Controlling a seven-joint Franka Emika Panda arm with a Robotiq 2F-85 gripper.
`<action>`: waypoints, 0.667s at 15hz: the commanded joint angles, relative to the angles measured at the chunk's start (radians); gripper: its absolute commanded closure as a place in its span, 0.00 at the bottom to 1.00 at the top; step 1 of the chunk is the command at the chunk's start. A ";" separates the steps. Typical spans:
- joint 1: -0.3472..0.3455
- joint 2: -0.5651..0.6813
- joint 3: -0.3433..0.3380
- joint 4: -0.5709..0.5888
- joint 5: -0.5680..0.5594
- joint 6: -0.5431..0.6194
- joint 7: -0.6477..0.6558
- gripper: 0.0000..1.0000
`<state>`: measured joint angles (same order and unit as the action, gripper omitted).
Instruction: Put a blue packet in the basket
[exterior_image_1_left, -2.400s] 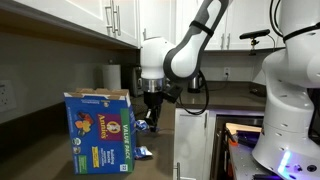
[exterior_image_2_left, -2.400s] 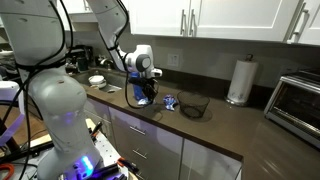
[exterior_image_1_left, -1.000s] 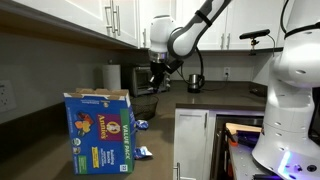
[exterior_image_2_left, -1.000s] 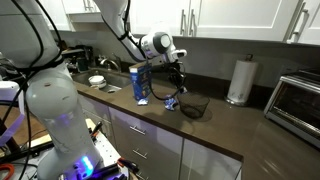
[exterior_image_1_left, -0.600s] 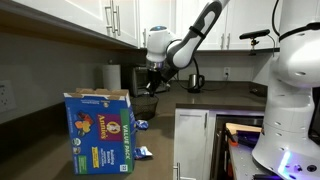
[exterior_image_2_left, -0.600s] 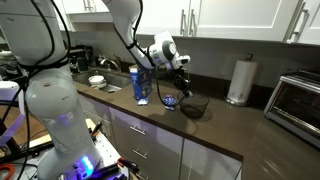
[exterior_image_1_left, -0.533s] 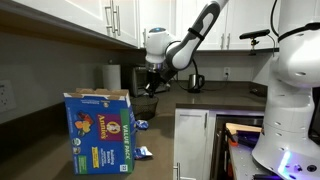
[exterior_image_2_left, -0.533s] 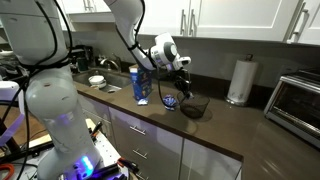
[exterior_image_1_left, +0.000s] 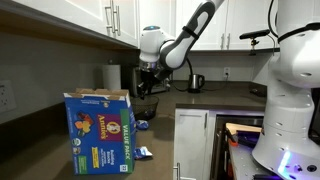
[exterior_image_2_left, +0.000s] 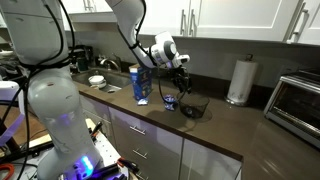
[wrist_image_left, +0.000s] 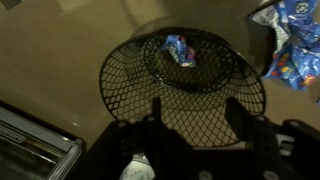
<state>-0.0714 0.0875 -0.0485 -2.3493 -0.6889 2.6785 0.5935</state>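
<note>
Gripper hangs open and empty just above the basket, and a blue packet lies inside on the mesh. The drop looks done, so the next move is likely a straight lift clear of the rim. Spare packets lie near on the dark counter; in an exterior view a blue box stands left, a paper roll and toaster oven right, under white cabinets.

basket: black wire mesh | blue packet: glossy crinkled foil | counter: smooth brown
</note>
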 joint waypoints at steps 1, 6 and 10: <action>0.043 -0.081 0.028 -0.051 0.220 -0.058 -0.147 0.02; 0.095 -0.178 0.072 -0.074 0.528 -0.212 -0.344 0.00; 0.124 -0.238 0.088 -0.066 0.667 -0.363 -0.433 0.00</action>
<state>0.0398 -0.0883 0.0326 -2.3987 -0.1228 2.4105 0.2503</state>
